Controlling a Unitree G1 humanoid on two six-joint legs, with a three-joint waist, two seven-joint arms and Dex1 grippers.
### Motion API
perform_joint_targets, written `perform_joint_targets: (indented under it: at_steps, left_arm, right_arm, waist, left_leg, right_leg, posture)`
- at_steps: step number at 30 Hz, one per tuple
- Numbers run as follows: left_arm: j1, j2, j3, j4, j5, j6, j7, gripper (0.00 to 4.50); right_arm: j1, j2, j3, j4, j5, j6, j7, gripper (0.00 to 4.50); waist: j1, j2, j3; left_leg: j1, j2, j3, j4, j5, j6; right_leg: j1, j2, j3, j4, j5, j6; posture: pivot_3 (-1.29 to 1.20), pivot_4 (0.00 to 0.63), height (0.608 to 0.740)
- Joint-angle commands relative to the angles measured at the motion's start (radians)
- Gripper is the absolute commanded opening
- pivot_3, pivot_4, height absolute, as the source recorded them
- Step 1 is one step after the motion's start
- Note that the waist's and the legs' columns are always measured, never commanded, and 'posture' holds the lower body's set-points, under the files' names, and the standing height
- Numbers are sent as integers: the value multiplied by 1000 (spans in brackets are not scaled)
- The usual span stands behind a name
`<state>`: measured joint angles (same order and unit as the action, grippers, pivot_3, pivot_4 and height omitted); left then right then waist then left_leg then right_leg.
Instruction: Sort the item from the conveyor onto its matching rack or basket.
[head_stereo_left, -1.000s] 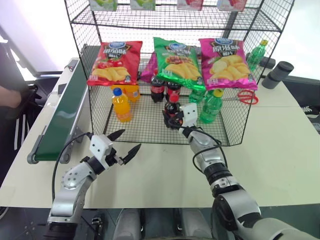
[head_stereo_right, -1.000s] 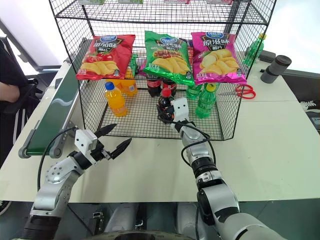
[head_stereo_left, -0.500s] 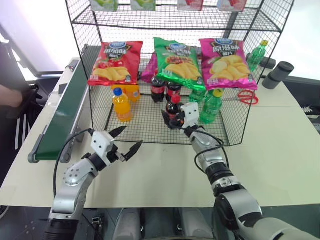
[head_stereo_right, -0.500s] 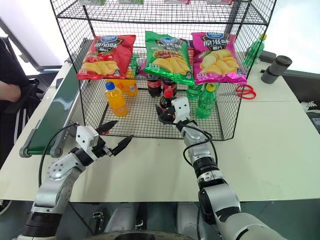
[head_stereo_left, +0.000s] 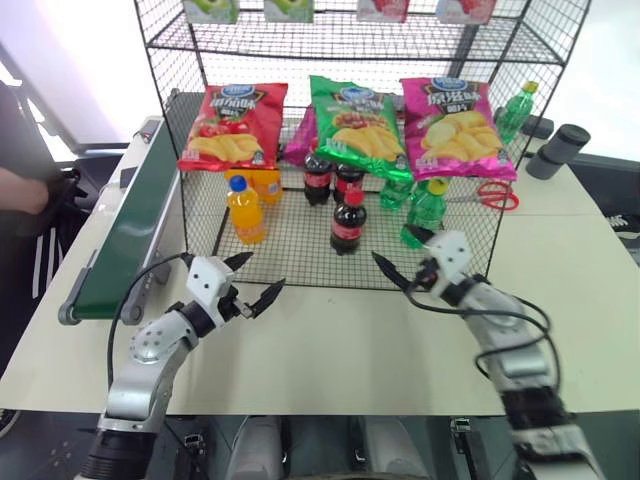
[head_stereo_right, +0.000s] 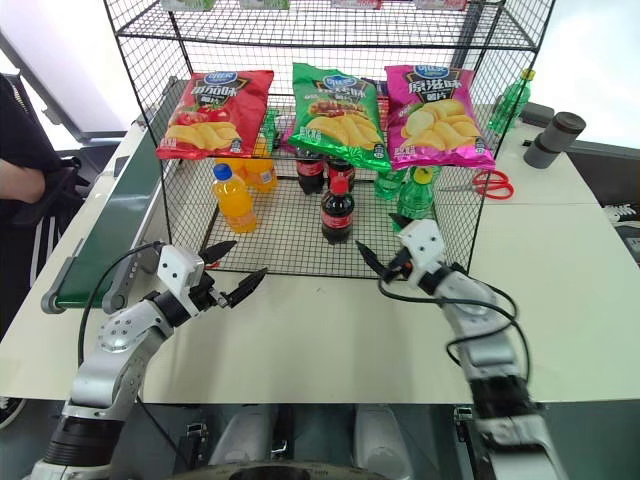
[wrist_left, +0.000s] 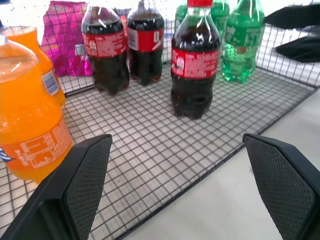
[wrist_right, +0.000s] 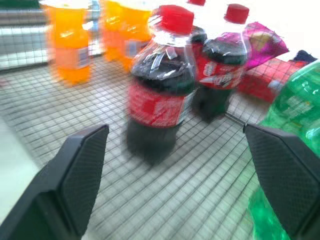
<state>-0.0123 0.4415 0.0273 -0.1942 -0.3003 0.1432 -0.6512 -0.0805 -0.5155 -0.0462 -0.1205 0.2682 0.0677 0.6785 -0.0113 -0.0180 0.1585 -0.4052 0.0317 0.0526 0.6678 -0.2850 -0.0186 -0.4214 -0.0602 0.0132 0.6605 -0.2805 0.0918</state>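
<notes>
chip bags (head_stereo_left: 350, 120) hide rear bottles | shelf boxes (head_stereo_left: 300, 8) cropped

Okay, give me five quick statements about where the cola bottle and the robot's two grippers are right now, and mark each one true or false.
1. The cola bottle stands upright on the rack's mesh floor tray. True.
2. The right gripper is closed around the cola bottle. False: its fingers are open and apart from the bottle, in front of the rack.
3. The left gripper is open and holds nothing. True.
4. The cola bottle lies on the conveyor. False: it is inside the rack, and no bottle shows on the belt.
5. An orange bottle stands in the tray to the left of the cola bottle. True.
</notes>
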Motion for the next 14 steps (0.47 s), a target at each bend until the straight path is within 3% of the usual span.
perform_joint_targets:
  at_steps: [1,6,14]
  left_arm:
    - [-12,25,24,12,-2,-20,-26,4500]
    - [-30,61,43,74,-2,-43,-63,4500]
    - [-49,85,55,135,0,-71,-103,4500]
  right_arm:
    - [86,-72,-104,-176,107,90,43,4475]
    - [211,-146,-224,-285,181,184,56,4475]
    - [258,-138,-269,-312,195,216,45,4475]
  waist:
    - [-2,0,0]
    - [-3,0,0]
    - [0,0,0]
  left_leg:
    - [1,0,0,0,0,0]
    - [16,1,0,-2,0,1]
    - [16,1,0,-2,0,1]
  right_leg:
    - [0,1,0,0,0,0]
    - [16,4,0,-4,0,-1]
    - [17,4,1,-6,0,-1]
  posture:
    - [0,150,740]
    - [0,150,740]
    - [0,150,740]
